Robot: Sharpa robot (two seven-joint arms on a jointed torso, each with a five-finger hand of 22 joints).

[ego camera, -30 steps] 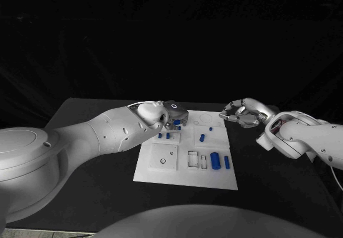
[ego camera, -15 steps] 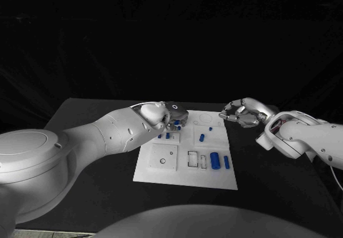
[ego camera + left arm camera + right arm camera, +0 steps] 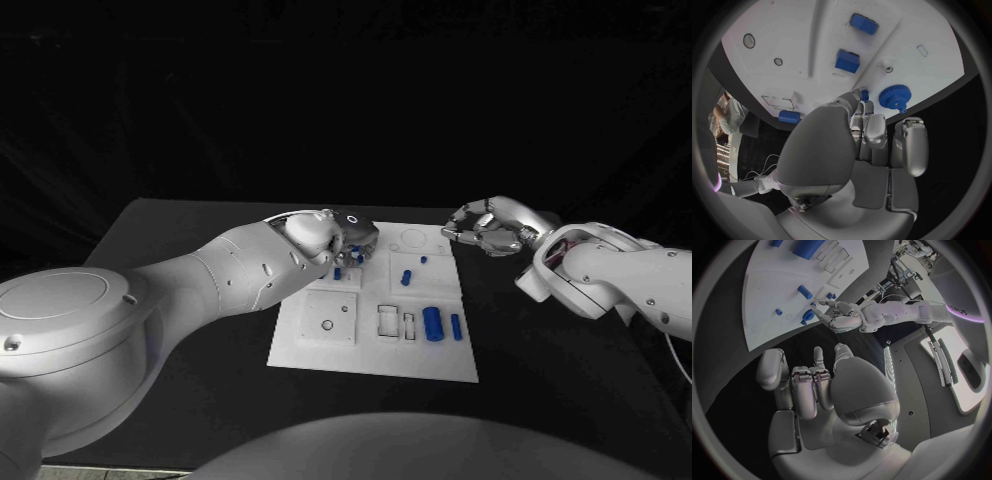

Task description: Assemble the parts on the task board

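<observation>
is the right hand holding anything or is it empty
Empty. The right hand hangs off the far right edge of the task board, fingers curled in on nothing; its wrist view shows bare fingers too.

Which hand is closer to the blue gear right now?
Left. The left hand is right at the blue gear on the task board; the right hand hovers off the board's edge.

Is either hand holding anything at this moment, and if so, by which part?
Left hand: it cannot be told; its fingers reach the blue gear on the task board. Right hand: curled, holds nothing.
</observation>
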